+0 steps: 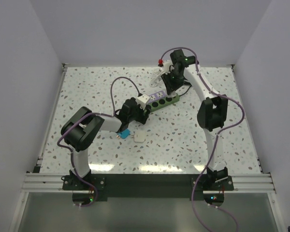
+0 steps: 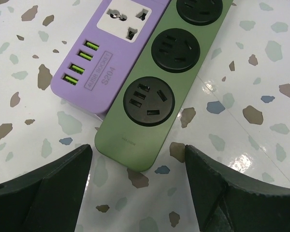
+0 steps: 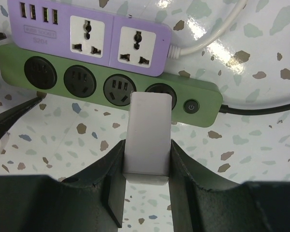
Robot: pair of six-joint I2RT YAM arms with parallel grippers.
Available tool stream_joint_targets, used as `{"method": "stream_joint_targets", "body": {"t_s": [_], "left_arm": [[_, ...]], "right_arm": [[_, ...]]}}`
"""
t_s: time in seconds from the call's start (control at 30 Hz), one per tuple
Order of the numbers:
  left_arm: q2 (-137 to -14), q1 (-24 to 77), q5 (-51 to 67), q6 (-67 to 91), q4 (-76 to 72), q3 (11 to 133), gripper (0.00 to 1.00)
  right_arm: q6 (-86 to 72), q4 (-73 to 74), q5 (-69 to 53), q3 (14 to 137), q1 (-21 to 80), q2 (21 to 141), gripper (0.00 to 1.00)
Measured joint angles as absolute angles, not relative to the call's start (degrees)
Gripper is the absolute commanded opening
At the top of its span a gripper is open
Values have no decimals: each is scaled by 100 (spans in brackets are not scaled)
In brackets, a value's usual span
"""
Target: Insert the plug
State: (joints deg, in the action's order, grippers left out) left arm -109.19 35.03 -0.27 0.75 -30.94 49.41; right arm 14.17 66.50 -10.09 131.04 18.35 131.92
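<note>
**A:** What lies closest to the bottom of the top view?

**B:** On the speckled table [image 1: 87,87], a small white piece [image 1: 138,137] sits at lower centre, with a small blue piece [image 1: 126,132] just to its left. What either one is, I cannot tell.

**A:** And the left tool?

**B:** The left tool [image 2: 137,151] has its fingers spread wide at the bottom corners of its own view, with nothing pinched. Beyond the gap is the rounded end of the green power strip [image 2: 135,145], flat on the table and running to the upper right.

**A:** Where is the plug?

**B:** The right tool [image 3: 147,145] pinches it. The plug [image 3: 147,130] is a white block, upright at the centre of that view, with a finger pressed against each side.

**A:** What is behind it?

**B:** The green power strip again. The plug's top edge covers the fourth round socket from the left, just left of the power button [image 3: 191,105]. I cannot tell if it touches the socket.

**A:** Farther up?

**B:** A purple power strip [image 3: 112,29] lies against the green one's far side. A white cable [image 3: 208,41] leaves its right end and a black cable [image 3: 261,110] leaves the green strip's right end.
</note>
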Motion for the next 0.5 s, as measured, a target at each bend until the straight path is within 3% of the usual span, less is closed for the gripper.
{"method": "stream_joint_targets", "body": {"t_s": [0.5], "left_arm": [[-10921,3540,-82,-32,-3033,4941,74]], "right_arm": [[1417,6794,-950,13439,1833,13642,0]]}}
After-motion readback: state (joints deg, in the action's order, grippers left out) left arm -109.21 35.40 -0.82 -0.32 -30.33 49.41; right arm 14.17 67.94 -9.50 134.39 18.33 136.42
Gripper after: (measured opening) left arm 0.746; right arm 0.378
